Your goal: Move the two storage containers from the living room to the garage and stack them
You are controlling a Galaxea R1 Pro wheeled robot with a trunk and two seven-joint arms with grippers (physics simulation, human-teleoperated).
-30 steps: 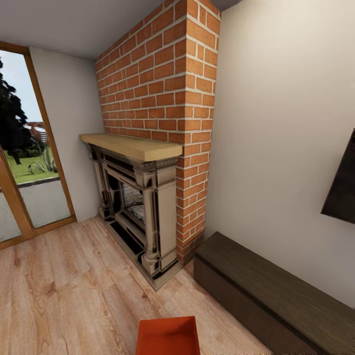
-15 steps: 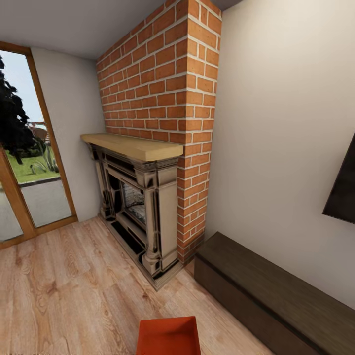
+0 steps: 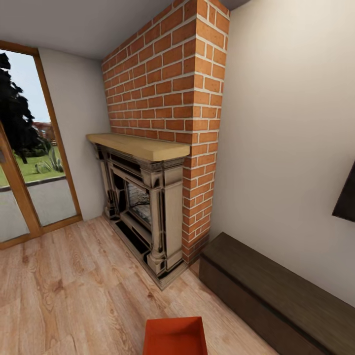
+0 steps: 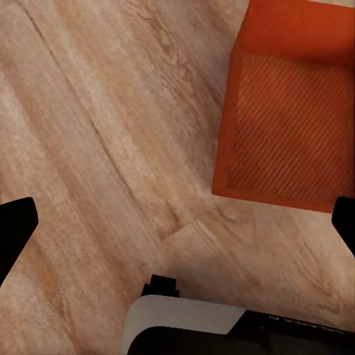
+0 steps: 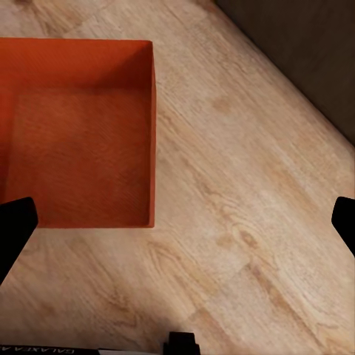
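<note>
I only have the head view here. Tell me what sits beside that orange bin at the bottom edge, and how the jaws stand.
Observer: In the left wrist view the storage container rests on the wood plank floor, with bare planks beside it.
Operator: Report what's inside it.
Observer: The right wrist view looks straight into the bin; its ribbed bottom is bare, nothing inside.
Operator: Now the jaws.
Observer: The left gripper has its jaws spread wide, dark tips at both edges of its picture, holding nothing.
Operator: And the other arm.
Observer: The right gripper is just as open, above the floor next to the container, with the dark low cabinet beyond.
</note>
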